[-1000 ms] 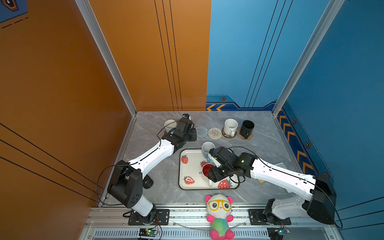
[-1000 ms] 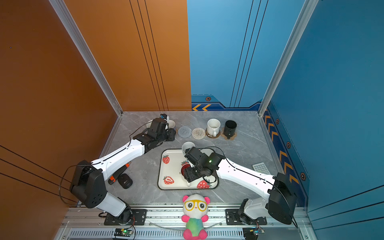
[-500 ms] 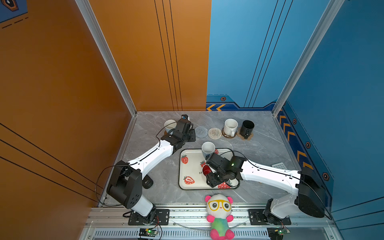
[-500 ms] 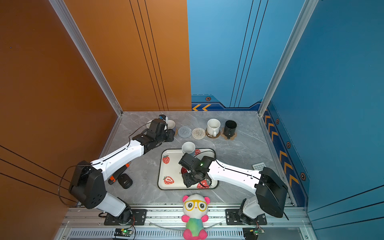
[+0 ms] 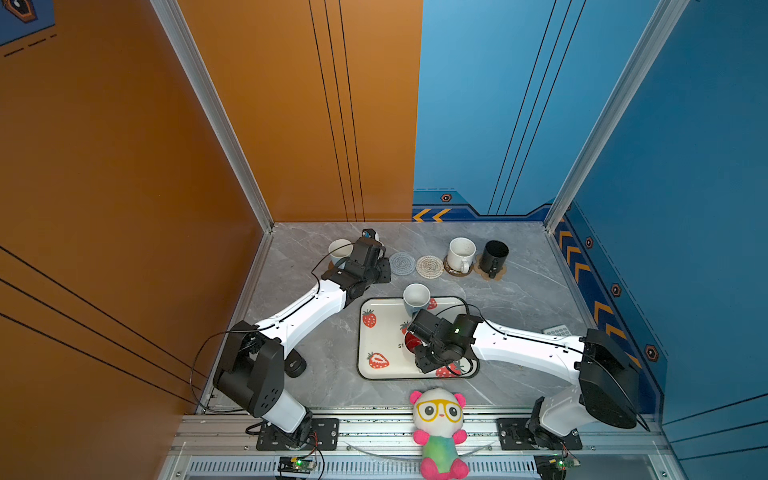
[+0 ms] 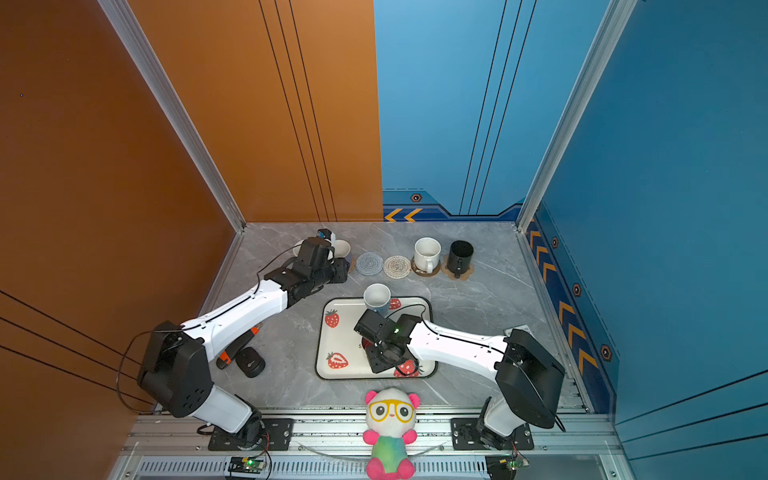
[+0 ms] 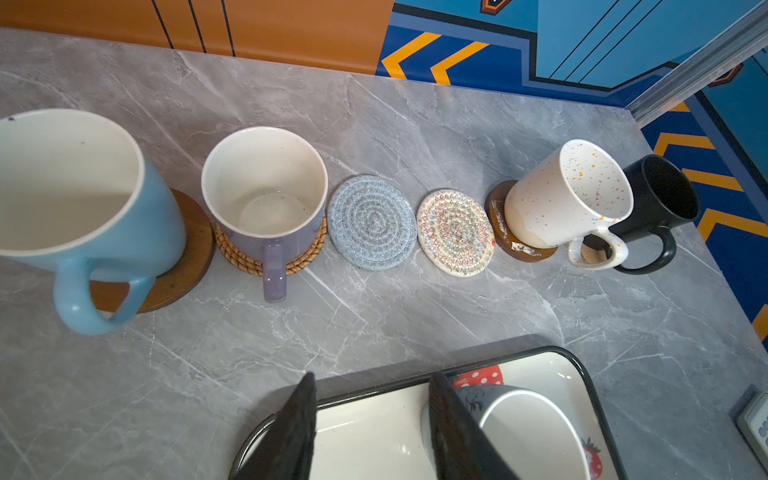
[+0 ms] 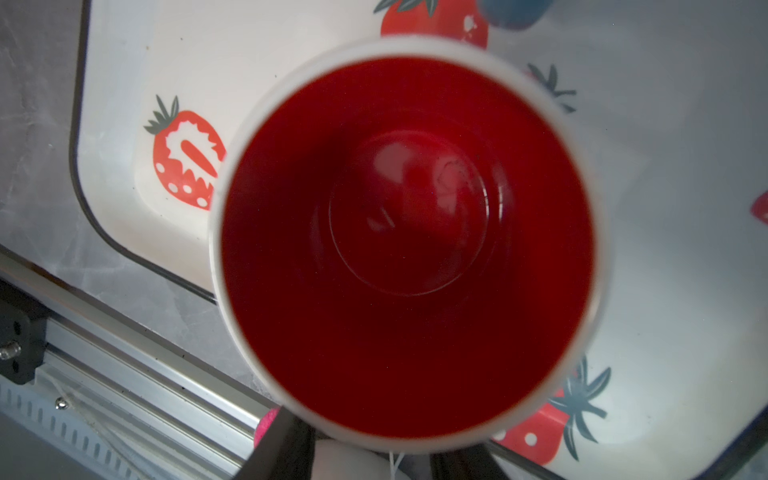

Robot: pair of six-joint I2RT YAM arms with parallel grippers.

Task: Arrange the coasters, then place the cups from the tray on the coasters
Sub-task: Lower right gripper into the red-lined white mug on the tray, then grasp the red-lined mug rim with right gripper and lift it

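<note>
Step in hand: as I judge it, taking the red-lined mug [image 8: 407,232] off the tray [image 5: 376,332] by its handle.
Mug's place: upright about the tray's middle, mouth up. Its long axis is vertical, straight under the right wrist camera.
Handle [image 8: 345,457]: white, on the side of the mug that faces the tray's near rim, lying between the two dark fingers [image 8: 286,444].
Right pincer [image 8: 361,455]: straddles the handle, one finger on each side. The gap is narrow, but I cannot tell whether it grips.
Left pincer [image 7: 372,378]: moderately wide and empty, hovering just beyond the tray's far left corner.
Free coasters: the grey-blue coaster [image 7: 371,222] and the beige coaster [image 7: 455,230] lie bare, side by side, on the bench [image 7: 415,311] beyond the tray's far rim.
Light blue mug [image 5: 415,296]: stands at the tray's far rim, between the red-lined mug and the bare coasters.
Nearer arm: the right arm is at the mug; the left arm is closer to the bare coasters.
Next move calls for: a firm hold on the handle, then a straight lift, then a path around the light blue mug.
</note>
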